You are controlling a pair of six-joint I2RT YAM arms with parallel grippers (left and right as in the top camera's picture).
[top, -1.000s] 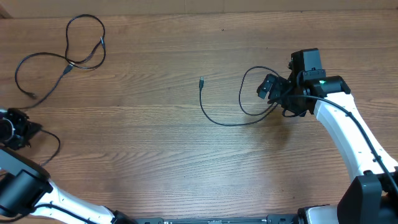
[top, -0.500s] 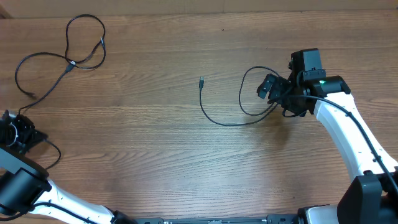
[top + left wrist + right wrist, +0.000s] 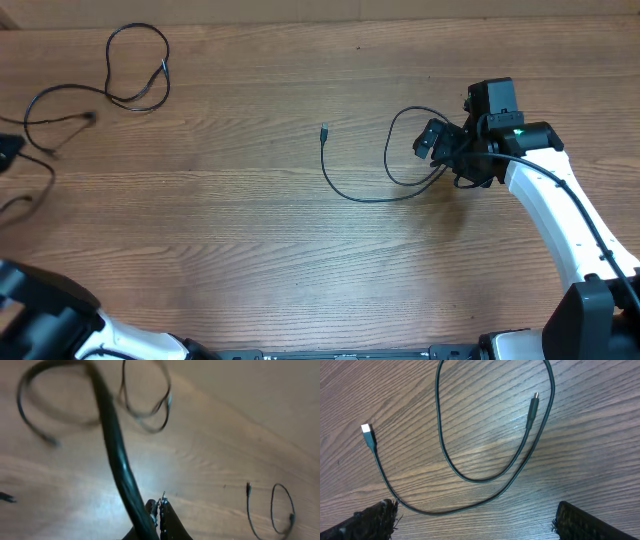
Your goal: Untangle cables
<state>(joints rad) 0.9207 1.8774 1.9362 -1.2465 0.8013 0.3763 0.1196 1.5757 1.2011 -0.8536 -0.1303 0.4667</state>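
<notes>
One thin black cable [image 3: 360,197] lies mid-table, one plug [image 3: 324,131] at its left end, its loop reaching my right gripper [image 3: 440,150]. In the right wrist view this cable [image 3: 470,477] lies just ahead of the open, empty jaws [image 3: 482,525], with a white-tipped plug [image 3: 366,430]. At the far left a looped cable [image 3: 166,85] lies on the table, and a second cable hangs from my left gripper, crossing over it in view. My left gripper [image 3: 4,150] is barely in view at the left edge. Its jaws [image 3: 160,510] are shut, a black cord [image 3: 112,445] running to them.
The wooden table's far edge [image 3: 320,20] runs along the top. My left arm's black part [image 3: 60,320] fills the lower left corner. My right arm [image 3: 560,220] crosses the right side.
My left gripper has moved up and left to the frame edge, dragging its cord. The second cable has shifted and its plug has pulled away from the looped cable. The right arm has not moved.
</notes>
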